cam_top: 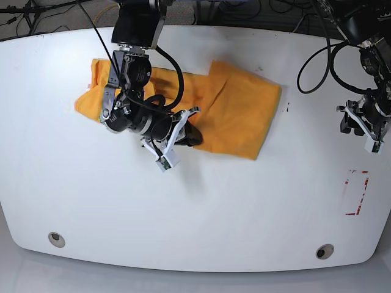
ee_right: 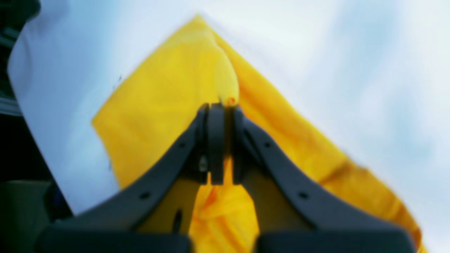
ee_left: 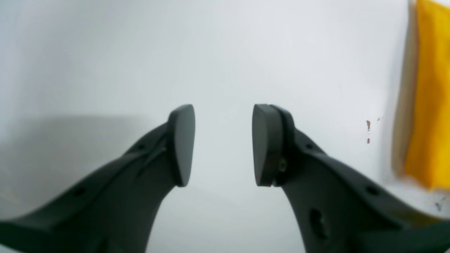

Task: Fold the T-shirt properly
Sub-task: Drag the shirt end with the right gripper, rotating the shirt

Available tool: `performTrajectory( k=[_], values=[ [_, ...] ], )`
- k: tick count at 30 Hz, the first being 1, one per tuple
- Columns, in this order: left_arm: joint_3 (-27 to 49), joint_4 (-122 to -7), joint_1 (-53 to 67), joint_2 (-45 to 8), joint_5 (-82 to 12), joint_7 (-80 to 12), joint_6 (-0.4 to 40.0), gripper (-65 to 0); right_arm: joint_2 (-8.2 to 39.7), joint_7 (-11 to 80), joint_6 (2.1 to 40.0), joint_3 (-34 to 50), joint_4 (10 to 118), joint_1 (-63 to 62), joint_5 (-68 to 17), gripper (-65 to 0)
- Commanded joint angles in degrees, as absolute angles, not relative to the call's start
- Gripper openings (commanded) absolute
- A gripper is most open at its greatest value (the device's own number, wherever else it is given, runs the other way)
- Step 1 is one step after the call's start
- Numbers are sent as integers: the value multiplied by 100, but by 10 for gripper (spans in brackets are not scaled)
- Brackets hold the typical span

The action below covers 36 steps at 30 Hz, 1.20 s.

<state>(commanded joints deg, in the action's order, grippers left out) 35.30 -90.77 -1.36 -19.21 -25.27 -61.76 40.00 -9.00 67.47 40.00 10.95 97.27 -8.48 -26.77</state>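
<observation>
White and glossy, the table (cam_top: 195, 207) is filling the base view, with cables trailing along its far edge and a red-outlined rectangle (cam_top: 355, 193) marked near the edge on that view's right. Two round fittings (cam_top: 57, 239) are sitting close to the near edge.

Lying across the upper middle of the table, the T-shirt (cam_top: 238, 116) is spreading as a mustard sheet, partly folded, one corner reaching toward the view's right and another poking out past the arm on the left. No print is showing on the exposed side.

Reaching down over the shirt from the far edge, the right arm (cam_top: 131, 73) is covering the garment's left portion in the base view. Its gripper, the right gripper (ee_right: 219, 105), is pinching a raised fold of the fabric between closed pads (ee_right: 215, 140), the cloth bunching up just past the tips and falling away in a wedge on both sides, in the blurred wrist picture.

Well apart from the shirt, the left gripper (ee_left: 223, 144) is hanging above bare table by the view's right edge, its two dark pads (ee_left: 182, 144) standing wide with nothing between them. At the right margin of its own wrist view, a strip of the shirt's yellow edge is showing, with small brown specks (ee_left: 368, 125) on the white surface beside it.
</observation>
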Motion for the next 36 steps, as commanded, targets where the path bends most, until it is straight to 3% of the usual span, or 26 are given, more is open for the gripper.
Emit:
performTrajectory(
  k=[28,36],
  values=[
    [3530,-9121,127,-1965,-2527,-6185,4000,-397,-884,7037,4000,1095,9710,-1587,-2633,-631],
    [3530,-9130,127,-1965,-2527,-6185,4000,-397,-576,6967,4000,1095,9446,-1815,-2668,-631]
  ],
)
